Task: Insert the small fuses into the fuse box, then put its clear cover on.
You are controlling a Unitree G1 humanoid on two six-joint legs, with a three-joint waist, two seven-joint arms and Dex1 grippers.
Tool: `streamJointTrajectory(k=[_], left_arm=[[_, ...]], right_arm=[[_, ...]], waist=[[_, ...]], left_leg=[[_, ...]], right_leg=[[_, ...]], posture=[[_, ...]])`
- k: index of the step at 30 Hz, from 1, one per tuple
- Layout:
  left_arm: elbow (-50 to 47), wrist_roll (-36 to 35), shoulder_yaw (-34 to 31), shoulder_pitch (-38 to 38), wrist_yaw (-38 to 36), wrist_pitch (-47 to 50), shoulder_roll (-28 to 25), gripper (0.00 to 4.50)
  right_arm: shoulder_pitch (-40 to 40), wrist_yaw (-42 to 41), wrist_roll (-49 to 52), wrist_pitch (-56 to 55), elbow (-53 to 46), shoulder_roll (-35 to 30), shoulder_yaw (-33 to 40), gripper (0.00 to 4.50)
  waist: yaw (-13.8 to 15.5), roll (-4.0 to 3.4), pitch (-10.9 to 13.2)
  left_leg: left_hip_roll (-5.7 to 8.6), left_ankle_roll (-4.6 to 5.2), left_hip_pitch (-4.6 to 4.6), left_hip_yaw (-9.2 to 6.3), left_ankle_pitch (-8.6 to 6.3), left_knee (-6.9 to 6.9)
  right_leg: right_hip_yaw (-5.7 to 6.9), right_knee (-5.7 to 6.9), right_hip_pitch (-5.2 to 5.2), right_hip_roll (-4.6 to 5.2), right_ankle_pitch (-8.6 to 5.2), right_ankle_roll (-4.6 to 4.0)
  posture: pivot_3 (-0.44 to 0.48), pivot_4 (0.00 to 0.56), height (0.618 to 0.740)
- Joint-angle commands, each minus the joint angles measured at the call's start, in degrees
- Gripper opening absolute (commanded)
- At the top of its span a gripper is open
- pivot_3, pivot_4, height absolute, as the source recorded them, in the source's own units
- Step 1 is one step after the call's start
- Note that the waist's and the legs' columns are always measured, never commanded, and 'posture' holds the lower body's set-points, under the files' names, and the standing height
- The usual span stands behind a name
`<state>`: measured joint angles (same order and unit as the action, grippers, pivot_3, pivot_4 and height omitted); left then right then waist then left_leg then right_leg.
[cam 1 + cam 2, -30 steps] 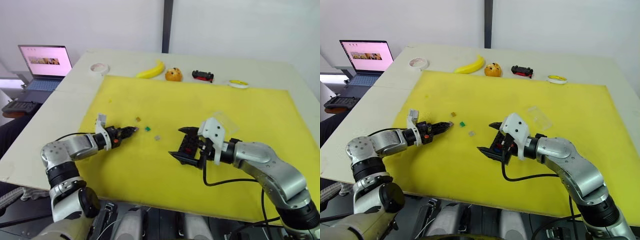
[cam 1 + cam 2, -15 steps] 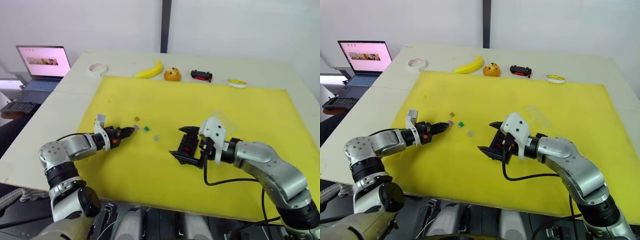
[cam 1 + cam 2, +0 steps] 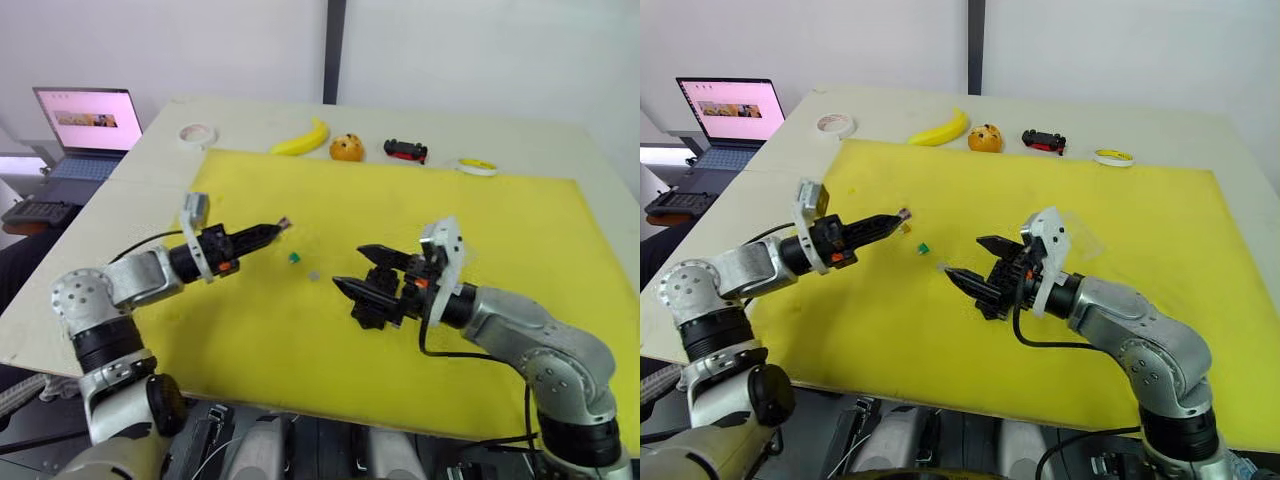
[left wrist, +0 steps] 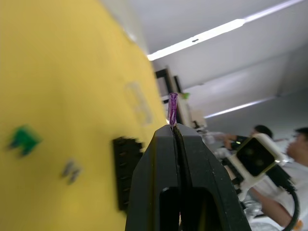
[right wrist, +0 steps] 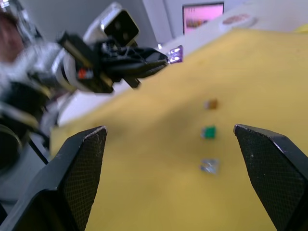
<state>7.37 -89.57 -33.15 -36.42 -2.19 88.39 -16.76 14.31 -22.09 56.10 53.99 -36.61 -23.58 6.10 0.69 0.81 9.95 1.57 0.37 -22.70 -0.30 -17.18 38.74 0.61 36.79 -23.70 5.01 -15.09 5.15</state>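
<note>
Your left gripper is pinched tight on a tiny purplish plastic fuse, holding it in the air above the yellow foam mat. Your right gripper has its two black fingers spread wide with nothing between them, and the small black rectangular fuse box sits just beneath them. Three loose fuses lie on the mat between your arms: a small green one, a grey one and a brown-yellow one. The transparent rectangular cover lies on the mat just behind your right wrist.
</note>
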Motion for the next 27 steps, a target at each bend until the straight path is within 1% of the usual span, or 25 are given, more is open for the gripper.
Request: streamJointTrajectory(k=[1, 5, 8, 12, 18, 20, 22, 27], left_arm=[[-3.9, -12.1, 5.5, -1.3, 3.5, -6.2, -0.2, 0.05], [-6.1, -19.7, 11.9, -1.0, 6.6, -13.0, -1.3, 0.05], [-7.2, -23.0, 15.5, -0.9, 7.4, -16.9, -1.9, 0.05], [-7.9, -23.4, 17.4, -0.8, 6.0, -19.3, -2.6, 0.05], [-8.2, -23.4, 19.1, -0.5, 4.4, -20.6, -3.5, 0.05], [-8.3, -23.4, 19.5, -0.4, 4.1, -20.8, -3.7, 0.00], [-8.4, -23.4, 19.9, -0.3, 4.0, -21.1, -3.8, 0.00], [-8.6, -23.4, 20.6, -0.2, 3.7, -21.6, -4.1, 0.00]], right_arm=[[2.9, 11.1, 12.1, 1.0, 1.0, 5.2, 3.2, 4.50], [5.4, 20.6, 22.3, -0.6, 3.5, 8.8, 3.9, 4.50], [6.9, 26.3, 28.5, -3.2, 5.0, 10.5, 4.2, 4.50], [8.0, 31.5, 33.8, -6.6, 6.2, 11.3, 3.9, 4.50], [8.6, 33.6, 36.8, -9.9, 6.0, 10.7, 2.6, 4.50], [8.7, 33.8, 36.9, -10.6, 6.1, 10.3, 2.1, 3.94], [9.0, 33.7, 36.9, -11.0, 6.0, 9.9, 1.4, 3.24], [9.5, 33.2, 36.3, -12.0, 5.9, 9.2, 0.2, 3.24]], waist=[[-0.2, 0.00, 0.0], [-0.2, -0.02, 0.0], [-0.3, -0.02, 0.0], [-0.4, -0.02, 0.0], [-0.5, -0.02, 0.0], [-0.7, -0.02, 0.0], [-1.1, -0.02, 0.0], [-1.4, -0.02, 0.0]], left_leg=[[0.00, -0.01, -0.04, 0.00, 0.01, -0.01], [0.00, -0.21, -0.27, 0.00, 0.15, 0.00], [0.01, -0.47, -0.59, 0.01, 0.33, 0.08], [0.01, -0.45, -0.64, 0.01, 0.34, 0.12], [-0.05, -0.17, -0.66, 0.02, 0.20, 0.16], [-0.07, -0.15, -0.66, 0.01, 0.19, 0.17], [-0.07, -0.14, -0.65, 0.01, 0.19, 0.17], [-0.09, -0.12, -0.65, 0.01, 0.19, 0.19]], right_leg=[[0.00, 0.01, -0.05, -0.01, 0.00, 0.00], [0.00, 0.16, -0.34, -0.01, 0.00, -0.01], [-0.01, 0.28, -0.72, -0.04, 0.01, -0.01], [0.00, 0.29, -0.74, -0.12, 0.01, -0.01], [-0.03, 0.30, -0.73, -0.32, 0.01, -0.01], [-0.03, 0.30, -0.73, -0.35, 0.01, -0.01], [-0.03, 0.31, -0.73, -0.38, 0.01, -0.01], [-0.03, 0.32, -0.71, -0.41, 0.01, -0.01]], posture=[[0.000, 0.150, 0.740], [0.000, 0.150, 0.740], [0.000, 0.150, 0.740], [0.000, 0.150, 0.740], [0.000, 0.150, 0.740], [0.000, 0.150, 0.740], [0.000, 0.150, 0.740], [0.000, 0.150, 0.740]])
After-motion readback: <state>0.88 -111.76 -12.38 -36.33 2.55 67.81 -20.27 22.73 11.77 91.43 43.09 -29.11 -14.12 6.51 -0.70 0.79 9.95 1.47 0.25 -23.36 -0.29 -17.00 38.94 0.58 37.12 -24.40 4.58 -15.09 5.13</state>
